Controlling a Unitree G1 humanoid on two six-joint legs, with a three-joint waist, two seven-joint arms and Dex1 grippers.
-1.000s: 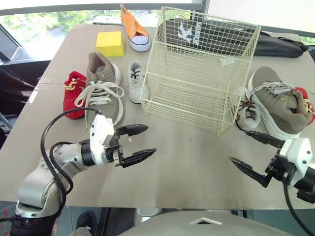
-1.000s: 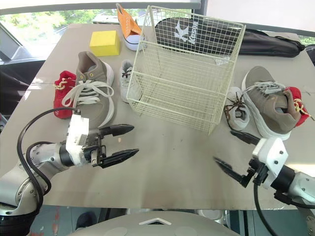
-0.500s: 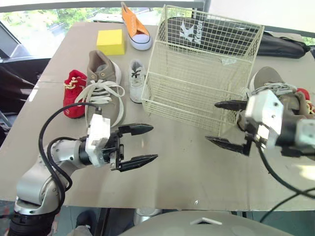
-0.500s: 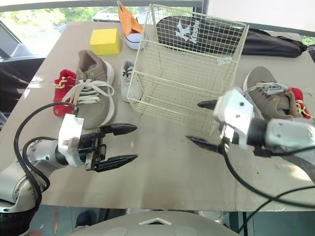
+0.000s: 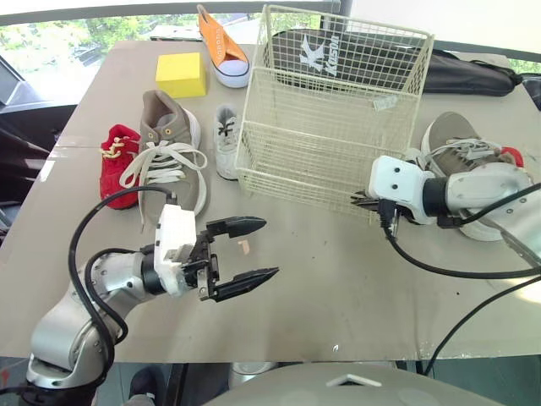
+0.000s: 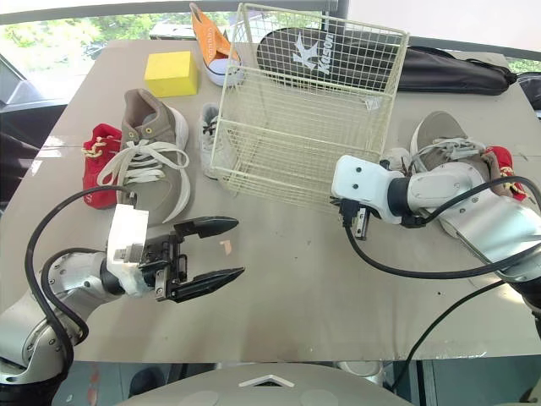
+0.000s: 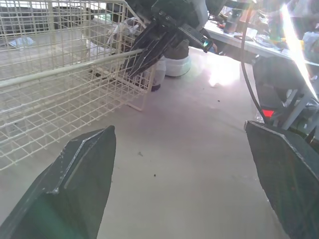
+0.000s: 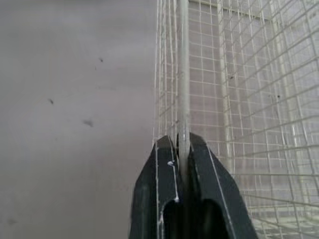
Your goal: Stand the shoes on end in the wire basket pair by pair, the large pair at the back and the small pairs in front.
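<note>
Grey tabletop (image 5: 321, 292) carries the empty cream wire basket (image 5: 338, 93); the right gripper (image 8: 181, 144) pinches its near corner wire, the left gripper (image 5: 254, 249) hovers spread. Basket-positioning step, likely; the large grey shoes (image 5: 173, 148) should go in next.

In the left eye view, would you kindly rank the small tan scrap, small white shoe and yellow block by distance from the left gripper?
From the left gripper:
1. small tan scrap, right by the gripper.
2. small white shoe, left of the wire basket.
3. yellow block, far back on the left.
</note>
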